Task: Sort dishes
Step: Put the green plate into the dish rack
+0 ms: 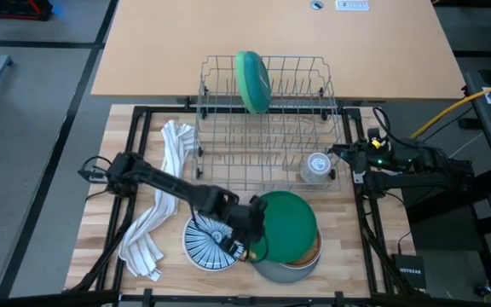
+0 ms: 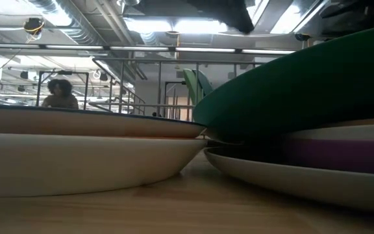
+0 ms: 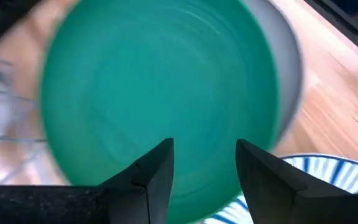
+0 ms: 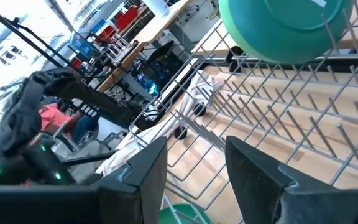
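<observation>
A teal plate (image 1: pixel 290 223) lies on top of a stack with an orange rim, a purple plate (image 2: pixel 343 153) and a grey bowl (image 1: pixel 292 271) at the table's near middle. A blue-and-white striped plate (image 1: pixel 201 243) lies on the table to the stack's left. A light green bowl (image 1: pixel 252 81) stands on edge in the wire dish rack (image 1: pixel 262 60). My left gripper (image 1: pixel 250 239) is open at the teal plate's left rim; in the left wrist view (image 3: pixel 204 149) both fingers show over the plate (image 3: pixel 160 81). My right gripper (image 1: pixel 339 153) is open and empty at the rack's right end. My left gripper stands open over the teal plate's left rim (image 3: pixel 204 199), coming in from the table's left and slanting down. I cannot tell whether its fingers touch the plate.
A white striped towel (image 1: pixel 156 213) lies at the table's left. A small clear glass cup (image 1: pixel 316 166) stands in the rack's near right corner. A person (image 2: pixel 60 94) shows far off in the room behind.
</observation>
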You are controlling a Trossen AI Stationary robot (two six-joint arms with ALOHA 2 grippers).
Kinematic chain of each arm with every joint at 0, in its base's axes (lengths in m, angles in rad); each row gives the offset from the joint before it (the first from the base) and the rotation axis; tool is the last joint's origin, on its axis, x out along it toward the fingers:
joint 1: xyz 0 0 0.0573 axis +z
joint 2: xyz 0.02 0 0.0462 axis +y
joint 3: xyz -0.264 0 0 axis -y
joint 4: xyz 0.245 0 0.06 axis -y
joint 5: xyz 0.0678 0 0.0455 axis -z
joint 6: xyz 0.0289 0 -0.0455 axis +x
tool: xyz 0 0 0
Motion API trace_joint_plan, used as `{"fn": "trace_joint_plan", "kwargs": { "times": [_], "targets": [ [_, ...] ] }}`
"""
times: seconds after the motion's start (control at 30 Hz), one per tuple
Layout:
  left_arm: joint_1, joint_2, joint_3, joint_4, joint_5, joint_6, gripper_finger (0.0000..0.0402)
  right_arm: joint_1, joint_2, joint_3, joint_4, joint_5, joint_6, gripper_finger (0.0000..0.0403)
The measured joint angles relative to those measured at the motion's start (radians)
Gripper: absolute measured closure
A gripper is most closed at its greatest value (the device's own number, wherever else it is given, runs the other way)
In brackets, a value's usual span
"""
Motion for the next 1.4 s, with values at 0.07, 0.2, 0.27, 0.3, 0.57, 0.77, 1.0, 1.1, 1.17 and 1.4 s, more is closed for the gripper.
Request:
{"fn": "trace_joint_plan", "kwargs": {
  "times": [0.07, 0.2, 0.27, 0.3, 0.57, 0.77, 1.0, 1.1, 1.17, 1.4],
  "targets": [
    [-0.018, 0.025, 0.0, 0.002, -0.004, -0.004, 0.0242, 0.0, 0.0, 0.0, 0.001, -0.013, 0.002, 0.0237],
    [-0.048, 0.059, 0.0, 0.01, -0.008, -0.003, 0.0242, 0.0, 0.0, 0.0, -0.002, -0.037, 0.004, 0.0237],
    [-0.059, 0.077, 0.0, 0.009, -0.009, -0.009, 0.0243, 0.0, 0.0, 0.0, 0.0, -0.039, 0.019, 0.0237],
    [-0.063, 0.086, 0.0, 0.01, -0.009, -0.013, 0.0243, 0.0, 0.0, 0.0, -0.002, -0.04, 0.023, 0.0237],
    [-0.078, 0.148, 0.0, 0.017, -0.048, -0.022, 0.0241, 0.0, 0.0, 0.0, -0.007, -0.054, 0.026, 0.0237],
    [-0.07, 0.18, 0.0, 0.016, -0.087, -0.025, 0.0255, 0.0, 0.0, 0.0, -0.018, -0.054, 0.026, 0.0237],
    [-0.071, 0.186, 0.0, 0.014, -0.093, -0.02, 0.0323, 0.0, 0.0, 0.0, -0.041, -0.054, 0.026, 0.0237],
    [-0.074, 0.182, 0.0, 0.018, -0.103, -0.019, 0.0371, 0.0, 0.0, 0.0, -0.044, -0.054, 0.026, 0.0237],
    [-0.077, 0.176, 0.002, 0.022, -0.109, -0.017, 0.039, 0.0, 0.0, 0.0, -0.044, -0.054, 0.025, 0.0237],
    [-0.091, 0.162, 0.001, 0.022, -0.146, -0.002, 0.0396, 0.0, 0.0, 0.0, -0.044, -0.054, 0.02, 0.0237]
  ]
}}
